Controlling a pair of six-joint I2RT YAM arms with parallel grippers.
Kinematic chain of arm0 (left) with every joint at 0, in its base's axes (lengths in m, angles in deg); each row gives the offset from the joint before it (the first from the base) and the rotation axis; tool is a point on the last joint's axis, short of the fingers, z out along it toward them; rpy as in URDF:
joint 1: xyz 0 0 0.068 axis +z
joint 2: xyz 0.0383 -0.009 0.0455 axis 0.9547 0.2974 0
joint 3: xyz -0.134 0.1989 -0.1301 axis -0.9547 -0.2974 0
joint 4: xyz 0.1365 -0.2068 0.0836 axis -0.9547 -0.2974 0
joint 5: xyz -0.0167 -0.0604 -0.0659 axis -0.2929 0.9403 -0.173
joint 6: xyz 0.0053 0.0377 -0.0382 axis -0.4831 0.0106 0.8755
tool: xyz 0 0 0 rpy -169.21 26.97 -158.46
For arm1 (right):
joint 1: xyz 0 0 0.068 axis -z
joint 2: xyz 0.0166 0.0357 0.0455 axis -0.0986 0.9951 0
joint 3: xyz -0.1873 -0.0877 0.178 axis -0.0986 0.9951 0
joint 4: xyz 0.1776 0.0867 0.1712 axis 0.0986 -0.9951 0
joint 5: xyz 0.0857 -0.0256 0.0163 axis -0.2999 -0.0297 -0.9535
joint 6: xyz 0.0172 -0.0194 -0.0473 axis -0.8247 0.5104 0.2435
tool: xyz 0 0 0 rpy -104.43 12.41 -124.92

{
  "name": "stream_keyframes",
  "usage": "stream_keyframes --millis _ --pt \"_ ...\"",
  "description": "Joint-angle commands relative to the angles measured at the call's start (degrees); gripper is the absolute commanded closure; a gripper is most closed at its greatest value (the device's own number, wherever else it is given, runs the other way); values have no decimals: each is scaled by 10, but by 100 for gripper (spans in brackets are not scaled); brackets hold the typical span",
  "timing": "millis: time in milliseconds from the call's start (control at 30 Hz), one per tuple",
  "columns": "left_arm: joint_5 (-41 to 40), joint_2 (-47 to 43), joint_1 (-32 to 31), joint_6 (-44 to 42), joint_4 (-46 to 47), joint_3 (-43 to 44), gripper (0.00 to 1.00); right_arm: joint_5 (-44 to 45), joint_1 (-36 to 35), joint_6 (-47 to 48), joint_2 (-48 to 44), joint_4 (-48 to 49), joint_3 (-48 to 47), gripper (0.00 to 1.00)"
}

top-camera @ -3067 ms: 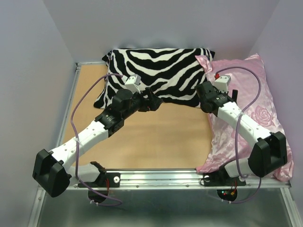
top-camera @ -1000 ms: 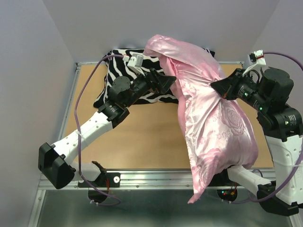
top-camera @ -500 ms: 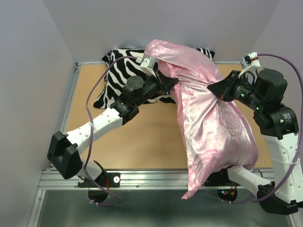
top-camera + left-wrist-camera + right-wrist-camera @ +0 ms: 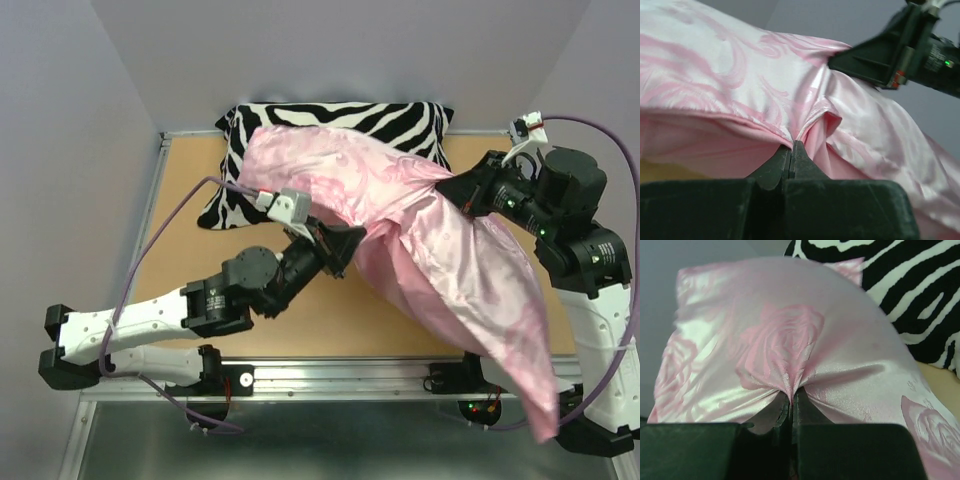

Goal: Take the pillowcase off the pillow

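Left gripper (image 4: 350, 246): jaws clamped on a fold along the lower edge of the pillowcase (image 4: 440, 250), above the middle of the table (image 4: 190, 270). Right gripper (image 4: 455, 190): jaws pinched tight on the fabric's upper side, toward the far right corner. The pillowcase hangs stretched between the two, off the table. Its left end overlaps the zebra cushion (image 4: 330, 118) at the far edge, and its other end trails past the near right corner. Left wrist view: fingertips meet on a plain pink fold, with the right gripper opposite. Only the right wrist view shows a rose motif gathered into the closed tips.
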Motion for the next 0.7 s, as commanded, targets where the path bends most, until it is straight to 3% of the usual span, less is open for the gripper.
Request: stream_keyframes --millis 0,67,233,333,367,500,567,633,667 --pt "-237 9 -154 -71 -27 50 100 47 5 3 -1 144 -24 99" --pt "-285 31 -209 -89 -35 71 100 61 5 4 0 149 -23 99" --pt "-333 79 -190 -82 -66 126 100 71 5 -2 57 155 3 99" --pt "-215 63 -54 3 -106 121 100 72 5 -8 108 181 58 99" --pt "-146 54 26 11 -94 105 100 74 5 -11 122 189 83 99" --pt "-53 59 166 24 -86 91 100 50 5 -21 222 227 87 96" --pt "-14 74 209 32 -108 106 100 47 5 -27 280 232 72 85" --pt "36 106 274 44 -114 119 100 40 5 -27 322 243 40 65" --pt "65 134 303 55 -119 128 100 46 5 -27 333 249 28 60"
